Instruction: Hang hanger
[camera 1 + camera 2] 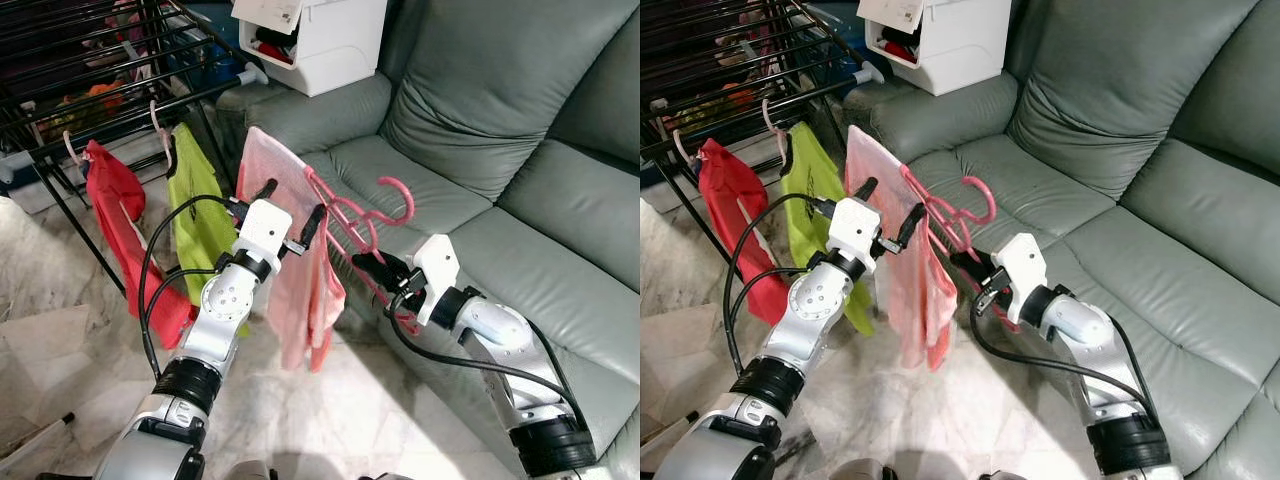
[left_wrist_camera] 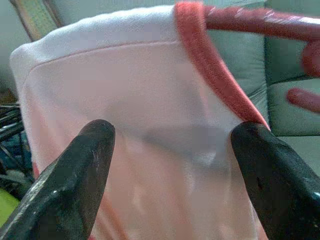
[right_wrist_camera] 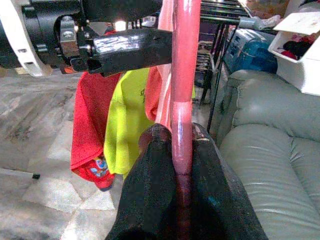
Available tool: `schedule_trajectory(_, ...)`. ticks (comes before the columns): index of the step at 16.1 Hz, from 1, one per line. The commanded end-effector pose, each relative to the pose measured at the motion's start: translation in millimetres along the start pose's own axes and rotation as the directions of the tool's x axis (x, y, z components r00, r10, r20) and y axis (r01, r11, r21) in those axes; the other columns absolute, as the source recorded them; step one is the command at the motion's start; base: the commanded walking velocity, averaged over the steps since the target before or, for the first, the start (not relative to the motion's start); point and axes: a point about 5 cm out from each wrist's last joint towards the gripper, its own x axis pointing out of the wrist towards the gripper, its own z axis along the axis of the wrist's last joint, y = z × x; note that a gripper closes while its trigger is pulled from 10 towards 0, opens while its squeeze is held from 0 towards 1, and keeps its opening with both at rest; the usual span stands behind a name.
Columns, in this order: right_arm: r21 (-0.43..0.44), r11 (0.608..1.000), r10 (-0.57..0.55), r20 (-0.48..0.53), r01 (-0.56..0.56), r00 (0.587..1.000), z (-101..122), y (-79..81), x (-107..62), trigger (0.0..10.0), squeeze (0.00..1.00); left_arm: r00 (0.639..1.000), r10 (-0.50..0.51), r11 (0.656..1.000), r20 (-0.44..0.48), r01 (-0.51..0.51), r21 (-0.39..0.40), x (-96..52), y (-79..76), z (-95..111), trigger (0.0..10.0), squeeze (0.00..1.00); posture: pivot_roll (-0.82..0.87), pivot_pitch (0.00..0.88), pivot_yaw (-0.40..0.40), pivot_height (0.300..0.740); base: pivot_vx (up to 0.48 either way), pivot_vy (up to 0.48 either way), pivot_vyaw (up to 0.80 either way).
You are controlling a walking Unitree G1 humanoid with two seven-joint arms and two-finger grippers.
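hanger (image 1: pixel 345 215): tilted, hook toward sofa | right tool (image 1: pixel 368 262): clamps hanger | left tool (image 1: pixel 290 212): fingers apart

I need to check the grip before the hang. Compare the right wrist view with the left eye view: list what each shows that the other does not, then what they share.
Right wrist view alone: the right gripper seen close, its black fingers shut on the pink plastic hanger.

Left eye view alone: the hanger's curved hook, free of any bar; the left gripper, open beside the pale pink shirt.

Both: the hanger, the black metal drying rack, the grey leather sofa, the red garment, the lime green garment, the white storage box.
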Motion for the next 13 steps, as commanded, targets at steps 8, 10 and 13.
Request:
schedule_trajectory(8,0.016,0.994,0.102,0.082,-0.103,0.991,19.7,6.8,10.8,10.0,0.00,1.000,-0.018,1.000,-0.007,0.018,-0.004,-0.3,3.6,0.3,0.0,0.00,-0.08,0.000,0.024,0.740,0.000,0.000,0.00)
schedule_trajectory(10,0.028,0.992,0.119,0.072,-0.121,0.990,19.6,5.4,7.3,10.0,0.00,1.000,-0.016,1.000,-0.011,0.016,-0.003,-1.0,5.0,-0.1,0.0,0.00,-0.09,0.000,0.023,0.740,0.000,0.000,0.00)
schedule_trajectory(13,0.056,0.985,0.159,0.049,-0.161,0.986,16.9,9.0,2.5,10.0,0.00,1.000,-0.010,1.000,-0.023,0.010,0.004,-2.6,6.2,-2.7,0.0,0.00,-0.09,0.000,0.022,0.740,0.000,0.000,0.00)
